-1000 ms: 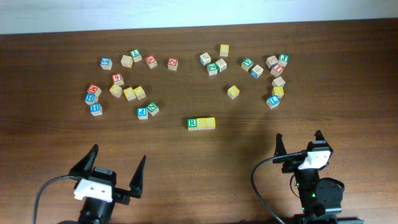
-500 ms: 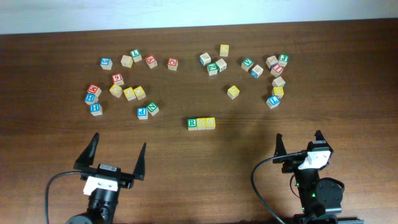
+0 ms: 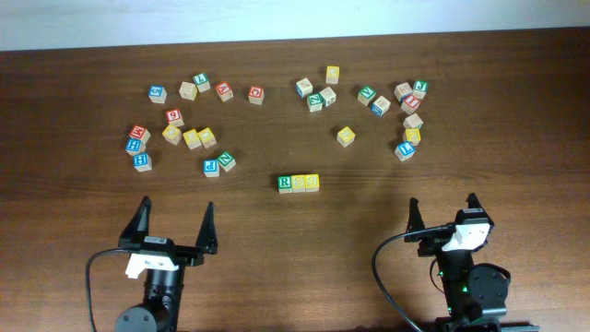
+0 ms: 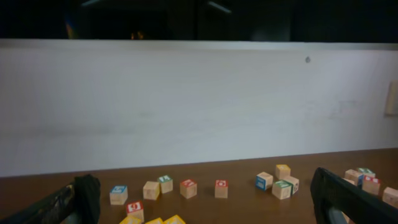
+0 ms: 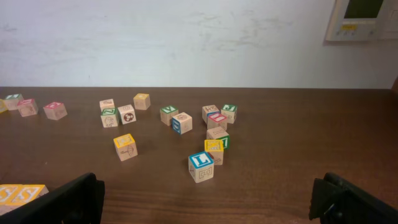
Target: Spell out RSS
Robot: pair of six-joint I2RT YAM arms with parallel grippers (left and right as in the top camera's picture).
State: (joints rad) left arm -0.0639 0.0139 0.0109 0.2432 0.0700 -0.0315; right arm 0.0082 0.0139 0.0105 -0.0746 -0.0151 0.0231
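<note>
Three blocks stand in a row at the table's middle: a green R block [image 3: 285,183] and two yellow S blocks [image 3: 299,183] [image 3: 312,182], touching side by side. The S blocks also show at the bottom left of the right wrist view [image 5: 18,193]. My left gripper [image 3: 175,226] is open and empty near the front left edge. My right gripper [image 3: 443,215] is open and empty near the front right edge. Both are well short of the row.
Loose letter blocks lie scattered at the back left [image 3: 189,138] and back right [image 3: 406,101]. A lone yellow block [image 3: 345,136] sits behind the row. A blue L block [image 5: 201,166] lies nearest my right gripper. A white wall runs behind the table.
My left arm has moved forward and straightened, its open gripper now pointing squarely toward the back. The right arm and the blocks have not moved.
</note>
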